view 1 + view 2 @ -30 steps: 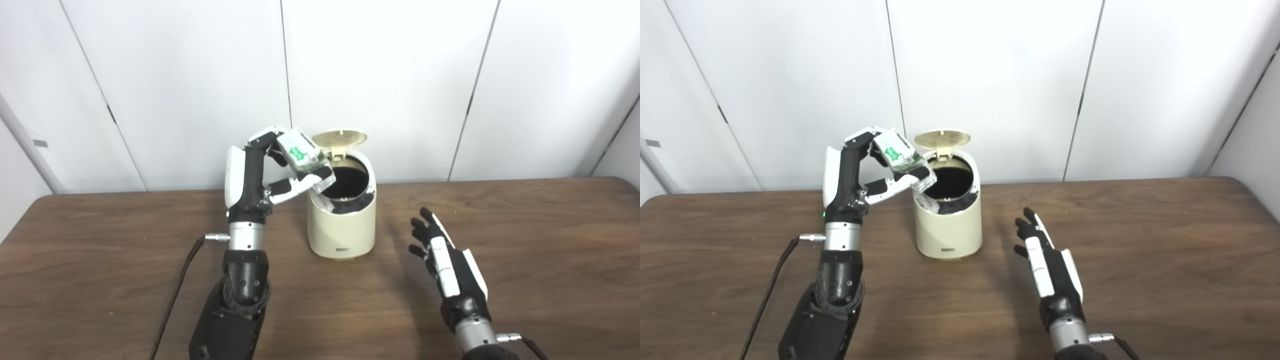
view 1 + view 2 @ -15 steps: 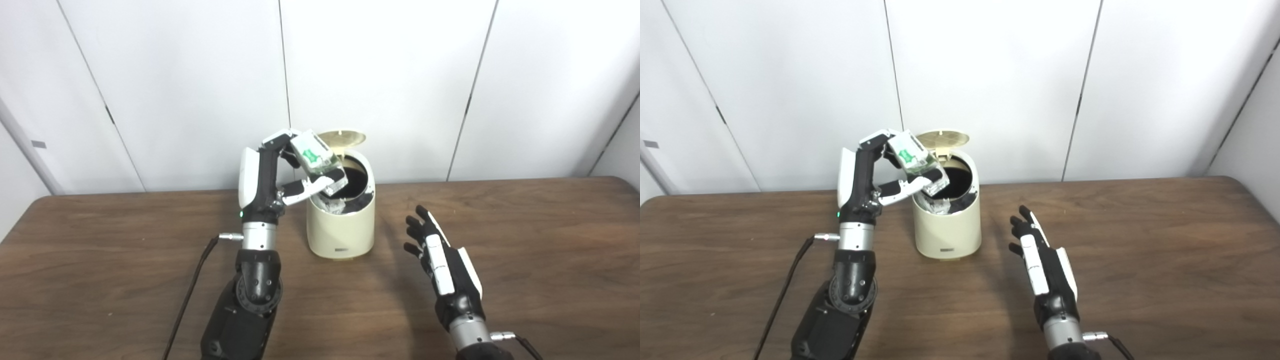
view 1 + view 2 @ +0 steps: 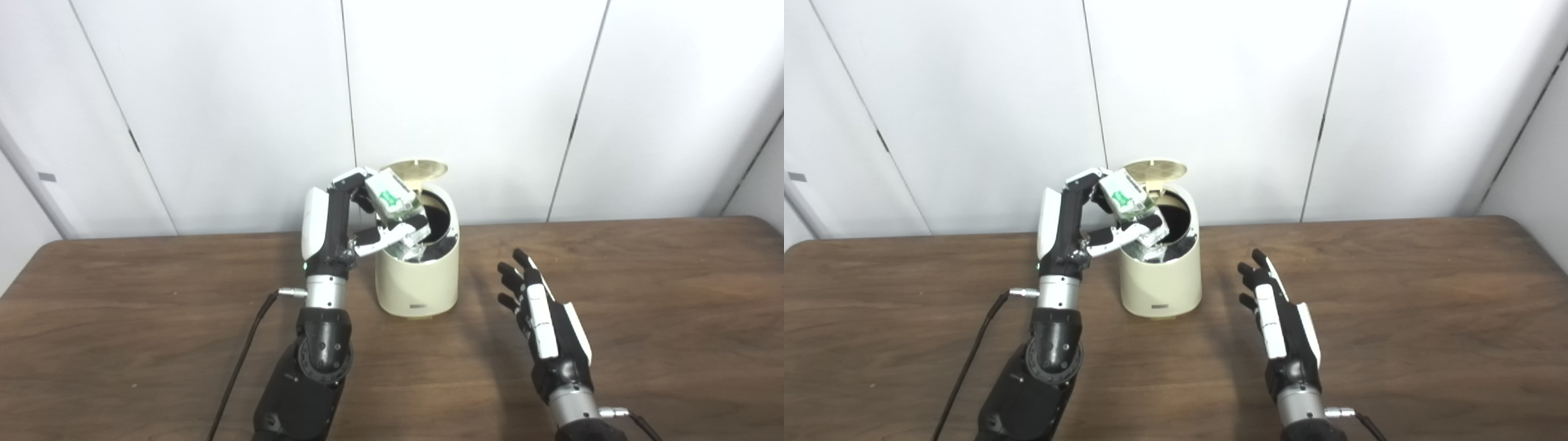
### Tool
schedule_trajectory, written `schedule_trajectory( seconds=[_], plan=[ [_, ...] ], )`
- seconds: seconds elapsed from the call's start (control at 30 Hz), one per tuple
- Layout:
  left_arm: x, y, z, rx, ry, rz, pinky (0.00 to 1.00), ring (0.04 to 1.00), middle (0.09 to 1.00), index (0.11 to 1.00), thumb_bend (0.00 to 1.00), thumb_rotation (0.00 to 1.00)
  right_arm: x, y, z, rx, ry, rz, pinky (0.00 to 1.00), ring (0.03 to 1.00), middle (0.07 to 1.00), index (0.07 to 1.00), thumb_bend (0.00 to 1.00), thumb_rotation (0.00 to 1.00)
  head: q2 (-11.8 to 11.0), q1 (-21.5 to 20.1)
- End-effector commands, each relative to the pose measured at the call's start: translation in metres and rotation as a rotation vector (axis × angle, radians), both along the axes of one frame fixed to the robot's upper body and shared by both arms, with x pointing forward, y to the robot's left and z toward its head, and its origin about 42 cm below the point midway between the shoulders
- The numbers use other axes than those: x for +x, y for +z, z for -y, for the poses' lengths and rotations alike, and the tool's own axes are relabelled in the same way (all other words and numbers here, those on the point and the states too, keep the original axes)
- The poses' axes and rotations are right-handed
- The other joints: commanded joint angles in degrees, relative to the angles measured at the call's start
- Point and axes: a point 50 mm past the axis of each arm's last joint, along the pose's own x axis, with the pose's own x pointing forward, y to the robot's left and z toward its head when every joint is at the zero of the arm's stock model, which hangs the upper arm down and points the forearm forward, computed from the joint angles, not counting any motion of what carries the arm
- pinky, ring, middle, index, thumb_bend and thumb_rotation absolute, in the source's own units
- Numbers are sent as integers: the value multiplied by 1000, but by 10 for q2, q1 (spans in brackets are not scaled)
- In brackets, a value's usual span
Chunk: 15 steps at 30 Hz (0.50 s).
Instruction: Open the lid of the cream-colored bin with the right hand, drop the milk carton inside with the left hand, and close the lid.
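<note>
The cream-colored bin (image 3: 418, 283) stands at the middle of the wooden table, its round lid (image 3: 418, 169) tipped up at the back and its dark inside showing. My left hand (image 3: 367, 220) is shut on the white and green milk carton (image 3: 395, 199), tilted down over the bin's left rim with its lower end inside the opening. My right hand (image 3: 542, 312) hovers open to the right of the bin, fingers spread and pointing away, touching nothing.
The brown wooden table (image 3: 643, 318) stretches to both sides of the bin. White wall panels stand close behind it. A black cable (image 3: 239, 361) runs from my left wrist down to the front edge.
My left hand has carried the carton right and down, from beside the bin's rim to over its opening. The right hand has stayed almost still, open.
</note>
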Motion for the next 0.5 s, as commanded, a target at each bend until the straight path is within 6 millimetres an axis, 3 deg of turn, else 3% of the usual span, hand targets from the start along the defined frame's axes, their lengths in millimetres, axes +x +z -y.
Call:
schedule_trajectory(
  seconds=[0.0, 0.47],
  plan=[
    [7, 39, 15, -39, -30, 140, 391, 439, 513, 472, 478, 0, 3, 22, -5, 30, 6, 102, 870, 917, 880, 933, 578, 1000, 0, 3],
    [14, 34, 20, -31, 73, 255, 430, 455, 502, 466, 480, 0, 0, 25, -2, 6, 30, 106, 862, 895, 864, 917, 587, 1000, -1, 7]
  ],
)
